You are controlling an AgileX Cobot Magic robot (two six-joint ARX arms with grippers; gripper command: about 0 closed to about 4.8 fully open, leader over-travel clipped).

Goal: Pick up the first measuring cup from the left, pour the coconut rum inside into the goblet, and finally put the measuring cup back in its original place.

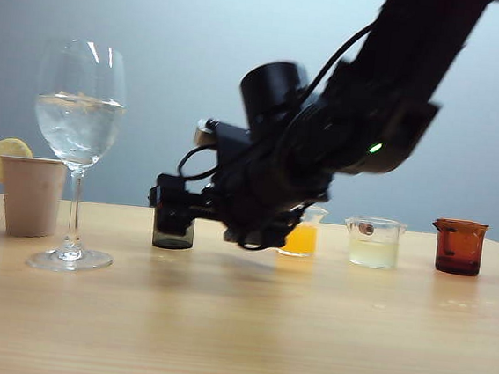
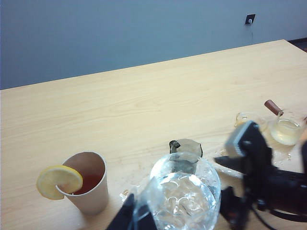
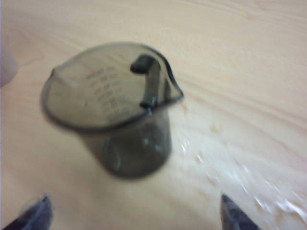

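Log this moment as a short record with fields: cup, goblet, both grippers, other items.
grey cup: upright on the table, empty, not held
goblet: upright, holds clear liquid
right gripper: open, near the grey cup, fingertips apart from it
left gripper: at the goblet, closed, holding nothing
others: paper cup with lemon slice, orange cup, pale cup, amber cup

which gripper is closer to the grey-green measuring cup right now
Right. The right gripper hangs open beside the grey-green measuring cup, not touching. The left gripper is over by the goblet, farther off.
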